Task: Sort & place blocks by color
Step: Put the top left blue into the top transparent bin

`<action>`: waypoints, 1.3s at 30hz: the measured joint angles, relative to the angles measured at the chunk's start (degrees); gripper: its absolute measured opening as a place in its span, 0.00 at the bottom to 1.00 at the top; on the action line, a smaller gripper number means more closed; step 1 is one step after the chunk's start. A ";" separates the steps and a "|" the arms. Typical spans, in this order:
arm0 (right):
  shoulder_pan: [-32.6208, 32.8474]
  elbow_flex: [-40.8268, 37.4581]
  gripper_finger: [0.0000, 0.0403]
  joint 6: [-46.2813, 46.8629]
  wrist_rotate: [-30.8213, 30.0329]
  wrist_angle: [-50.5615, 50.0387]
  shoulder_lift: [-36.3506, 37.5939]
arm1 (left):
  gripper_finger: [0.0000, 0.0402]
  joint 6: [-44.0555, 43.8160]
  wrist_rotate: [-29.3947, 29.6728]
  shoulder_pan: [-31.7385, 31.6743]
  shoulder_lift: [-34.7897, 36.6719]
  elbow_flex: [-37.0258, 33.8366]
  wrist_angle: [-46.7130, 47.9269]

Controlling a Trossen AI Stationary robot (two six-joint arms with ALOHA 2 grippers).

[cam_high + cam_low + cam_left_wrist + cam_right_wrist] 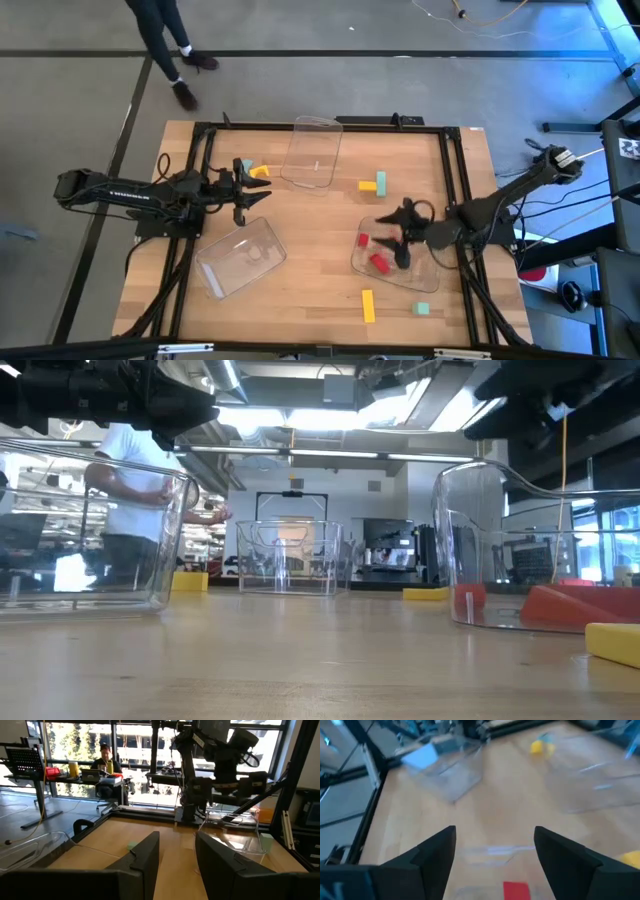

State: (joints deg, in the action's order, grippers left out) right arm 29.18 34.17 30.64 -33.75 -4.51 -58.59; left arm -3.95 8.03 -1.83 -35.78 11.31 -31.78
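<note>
My right gripper point(392, 240) hovers open over the clear tray point(420, 283) near the table's right edge. Three red blocks point(379, 263) point(363, 240) lie in that tray, and in the right wrist view one red block point(516, 890) shows below my open fingers point(495, 850). My left gripper point(258, 196) is open above the table's left side, touching nothing point(177, 850). A yellow block point(369, 185) and a mint green block point(381, 181) lie together mid-table. Another yellow bar point(368, 305) and a mint green cube point(423, 309) rest near the near edge.
A second clear tray point(242, 257) sits near my left gripper, and a third clear tray point(313, 150) stands by the far edge. A yellow piece point(260, 172) and a mint green block point(245, 165) lie just beyond the left gripper. A person walks beyond the far edge point(165, 40).
</note>
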 joint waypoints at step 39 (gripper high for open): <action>-37.28 0.00 0.67 -25.21 29.32 3.01 5.24 | 0.30 6.19 -3.62 -4.18 0.25 4.45 4.97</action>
State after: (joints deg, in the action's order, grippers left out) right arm -8.10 34.18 5.43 -4.43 -1.50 -53.35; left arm 2.24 4.41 -6.00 -35.53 15.76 -26.81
